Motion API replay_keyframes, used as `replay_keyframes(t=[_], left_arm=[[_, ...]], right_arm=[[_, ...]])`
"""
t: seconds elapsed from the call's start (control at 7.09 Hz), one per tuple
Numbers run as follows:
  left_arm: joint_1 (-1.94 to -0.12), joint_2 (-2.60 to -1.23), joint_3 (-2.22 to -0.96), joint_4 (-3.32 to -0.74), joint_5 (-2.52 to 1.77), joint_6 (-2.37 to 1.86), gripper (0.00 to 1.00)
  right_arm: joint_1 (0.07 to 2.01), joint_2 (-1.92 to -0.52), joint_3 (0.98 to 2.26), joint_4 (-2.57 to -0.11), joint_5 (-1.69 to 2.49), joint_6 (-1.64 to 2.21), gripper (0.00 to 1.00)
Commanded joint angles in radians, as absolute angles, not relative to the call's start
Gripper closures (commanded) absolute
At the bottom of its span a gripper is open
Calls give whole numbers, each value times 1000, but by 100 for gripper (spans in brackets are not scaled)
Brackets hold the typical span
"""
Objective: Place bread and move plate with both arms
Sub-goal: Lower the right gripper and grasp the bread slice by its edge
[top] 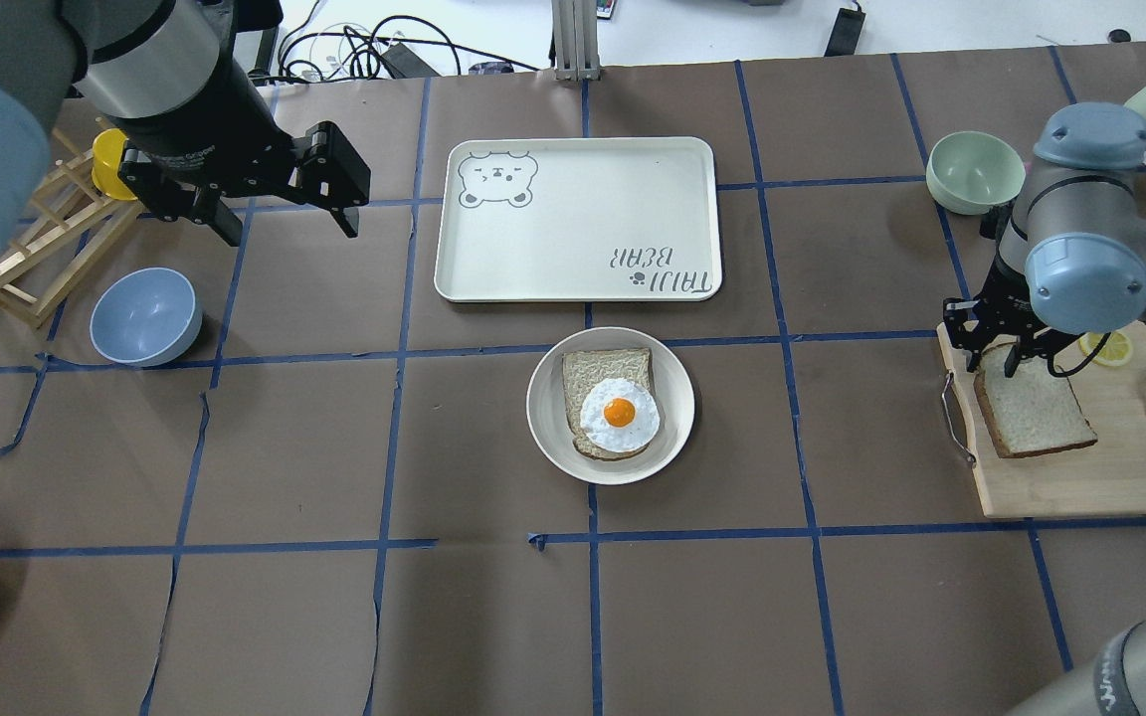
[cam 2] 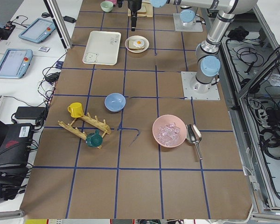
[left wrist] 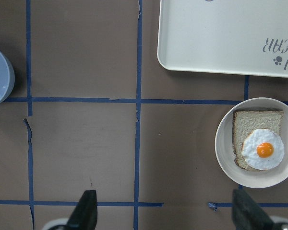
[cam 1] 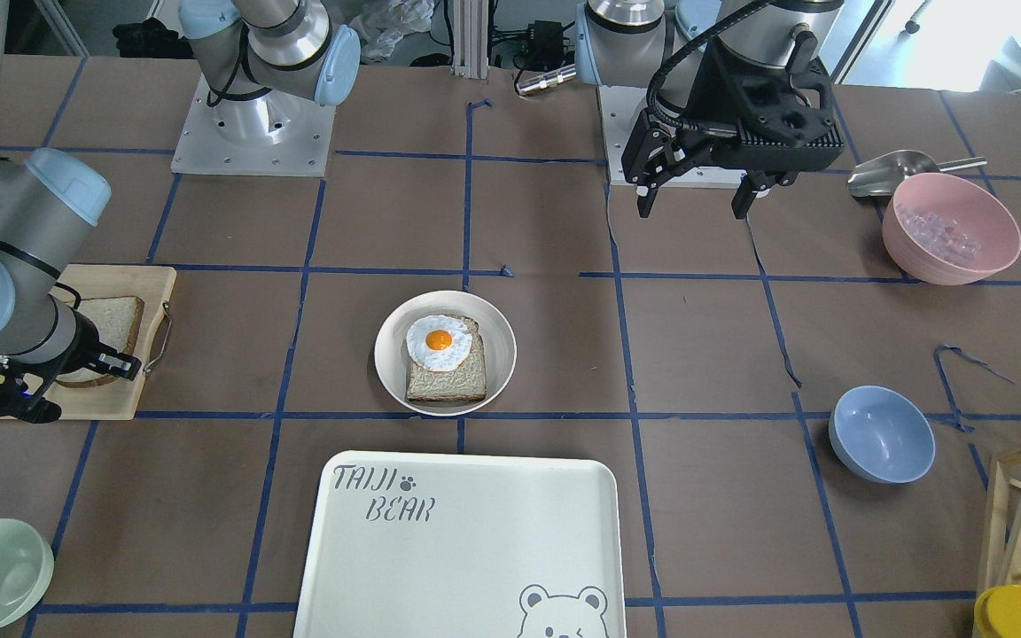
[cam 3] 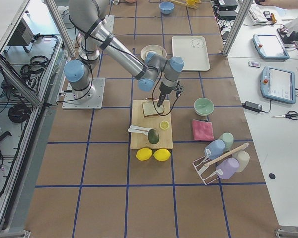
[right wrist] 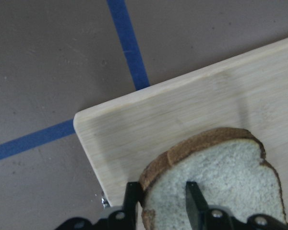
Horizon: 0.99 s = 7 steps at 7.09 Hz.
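Observation:
The plain bread lies on a wooden cutting board at the right of the table. My right gripper is at the slice's far corner. In the right wrist view its fingers stand close together astride the crust of the bread, closing on its edge. The cream plate sits mid-table and holds a slice topped with a fried egg. My left gripper hangs open and empty above the table's far left, well away from the plate.
The white bear tray lies just beyond the plate. A mint bowl stands beyond the board, and a lemon slice, an avocado and cutlery lie on it. A blue bowl, a wooden rack and a pink bowl are on the left.

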<state>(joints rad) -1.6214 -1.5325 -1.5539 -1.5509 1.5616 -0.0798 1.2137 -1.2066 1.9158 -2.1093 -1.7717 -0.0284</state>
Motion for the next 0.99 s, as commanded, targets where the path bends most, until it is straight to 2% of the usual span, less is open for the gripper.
replay_keyframes(t=[0.0,0.14,0.56,0.85], left_arm=[[-1621,-1532,-1554,-1551,1562,-80,0],[-1621,-1532,-1554,-1551,1562,-80,0],[-1621,-1532,-1554,-1551,1562,-80,0],[-1621,-1532,-1554,-1551,1562,-80,0]], right_arm=[[1213,-1204,1916,-2108,-1772,-35,93],[1213,-1204,1914,-2106,-1772,-32,100],[1213,-1218,1899,-2053,-1807,-38,100],[1213,-1261,1831,-1888,-1790,-37,100]])
